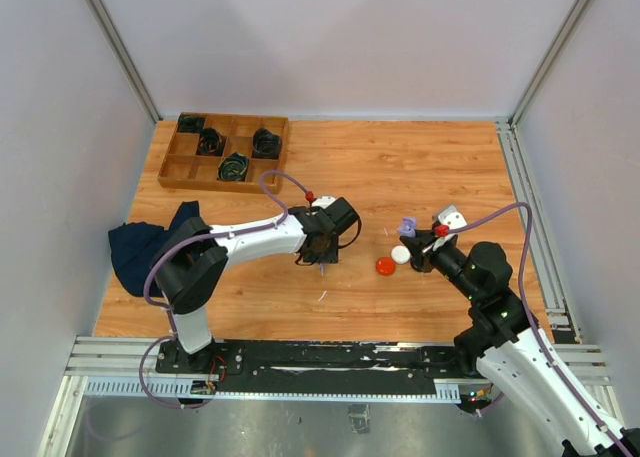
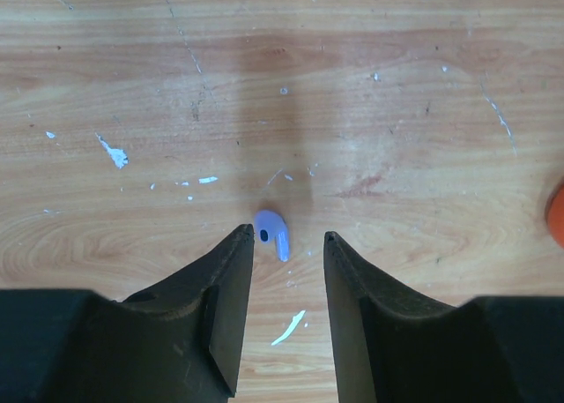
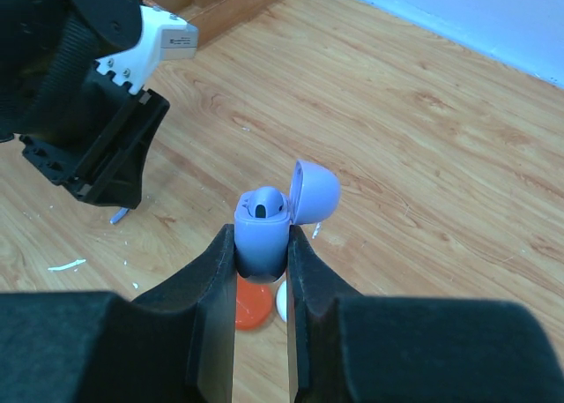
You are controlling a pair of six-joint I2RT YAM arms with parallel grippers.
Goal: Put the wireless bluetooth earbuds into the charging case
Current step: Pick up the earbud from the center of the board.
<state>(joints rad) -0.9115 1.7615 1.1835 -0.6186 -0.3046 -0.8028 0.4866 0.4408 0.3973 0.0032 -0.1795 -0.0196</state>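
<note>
**A:** Wood-grain counter [image 1: 400, 167], scuffed and flecked with white paint, pale walls [image 1: 330, 37] on three sides and a metal rail [image 1: 300, 377] along the near edge.

**B:** In the far left corner sits a wooden tray [image 1: 200, 184] with coiled black cables [image 1: 235, 164] in its compartments. A dark blue cloth [image 1: 135, 249] is bunched at the left edge.

**A:** The left hand [image 1: 321, 261] points down at the counter, fingers parted, gripping nothing. A purple earbud [image 2: 271, 230] lies flat on the wood just off its fingertips, in line with the gap.

**B:** The right hand [image 3: 262, 249] is clamped tight on the purple charging case [image 3: 263, 222], which has its lid [image 3: 315, 191] flipped open.

**A:** An orange round case [image 1: 385, 266] and a white one [image 1: 400, 254] lie on the counter between the two hands, nearer the right.
</note>
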